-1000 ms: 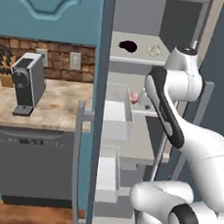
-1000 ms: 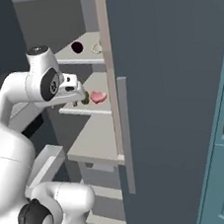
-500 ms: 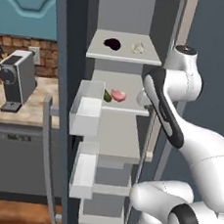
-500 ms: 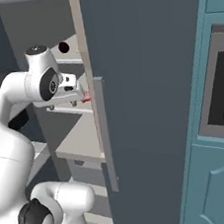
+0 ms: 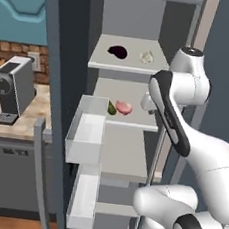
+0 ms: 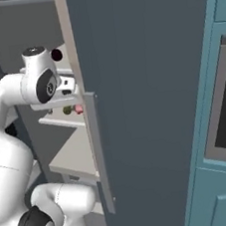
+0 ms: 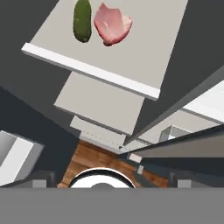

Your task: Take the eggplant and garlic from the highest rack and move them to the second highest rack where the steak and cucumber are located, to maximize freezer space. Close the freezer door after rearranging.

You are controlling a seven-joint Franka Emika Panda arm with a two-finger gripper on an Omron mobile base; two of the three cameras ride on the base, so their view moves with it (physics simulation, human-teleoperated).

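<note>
Driven rightward since a second ago, the base now squarely faces the open freezer (image 5: 132,154). Glossy dark eggplant (image 5: 117,51) and knobbly pale garlic (image 5: 147,56) sit on the top rack; smooth green cucumber (image 7: 82,19) and pink steak (image 7: 113,24) lie below. The gripper (image 5: 147,104) stands wide open, empty.

Eggplant (image 5: 117,51) dark purple; garlic (image 5: 147,56) off-white; steak (image 7: 113,24) pink; cucumber (image 7: 82,19) green.

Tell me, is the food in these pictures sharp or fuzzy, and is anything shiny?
Left base view: soft and a bit blurry; the eggplant is a dark blob, the garlic a pale smudge. Hand view: sharpest, with the cucumber and steak clear-edged under flat, even light. Right base view: the freezer door is dull, with no glare.
</note>
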